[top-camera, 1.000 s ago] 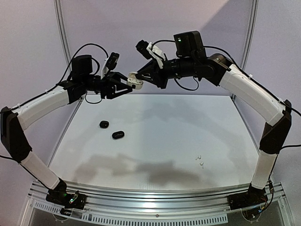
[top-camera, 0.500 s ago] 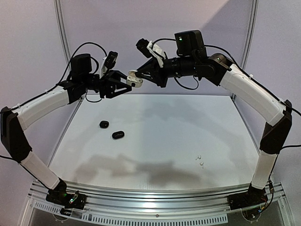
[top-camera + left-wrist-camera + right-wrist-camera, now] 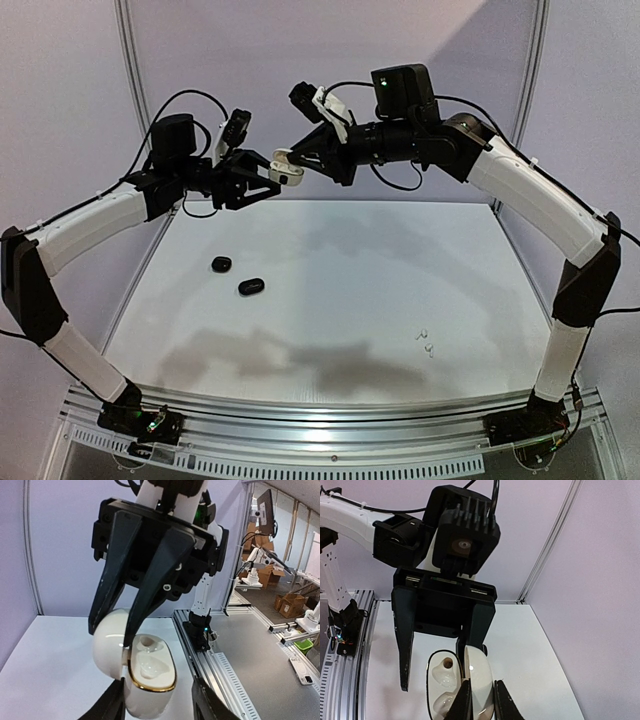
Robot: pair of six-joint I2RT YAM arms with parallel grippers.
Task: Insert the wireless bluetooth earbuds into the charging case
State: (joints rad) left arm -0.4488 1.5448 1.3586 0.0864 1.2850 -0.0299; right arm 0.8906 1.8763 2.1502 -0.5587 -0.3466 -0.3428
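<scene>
White tabletop (image 3: 330, 260) under lilac walls, both arms held high above it. Left gripper (image 3: 159, 705) was clamped on the body of the white glossy oval charging case (image 3: 150, 680). The right gripper (image 3: 481, 702) pinched its domed lid (image 3: 480, 675), which stood open; sockets looked empty. Two tiny white earbuds (image 3: 429, 349) lay on the table far below both sets of jaws, untouched. Step: case being held open. Next move probably needs one gripper freed to fetch an earbud
</scene>
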